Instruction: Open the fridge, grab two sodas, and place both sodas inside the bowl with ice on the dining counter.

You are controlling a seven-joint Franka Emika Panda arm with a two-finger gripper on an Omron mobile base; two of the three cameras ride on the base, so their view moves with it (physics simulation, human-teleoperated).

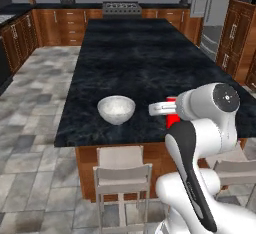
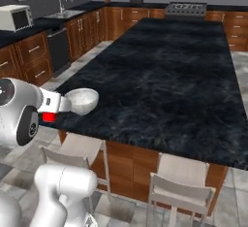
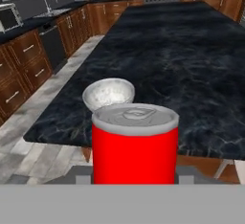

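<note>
Tool (image 3: 134,182): closed on the can, which stands upright between its fingers; the fingertips show at either side of the can's base in the hand view.
Can (image 3: 134,144): red with a silver top, held over the near edge of the worktop; in the left base view a red patch (image 1: 172,118) shows just behind the white wrist, and in the right base view a small red patch (image 2: 48,117) shows under the wrist.
Bowl (image 1: 116,109): white, round, pale ice inside, standing on the worktop close to the near edge; just beyond the can in the hand view (image 3: 108,93), apart from it.
Worktop (image 1: 145,58): long black marbled island on reddish-brown cabinets.
Fridge (image 1: 212,15): grey steel, at the far right past the island; one door stands open.
Stools (image 1: 121,175): pale, tucked against the near side of the island.
Stove (image 1: 121,8): on the far wall counter.
Sink (image 2: 65,12): on the left wall counter.
</note>
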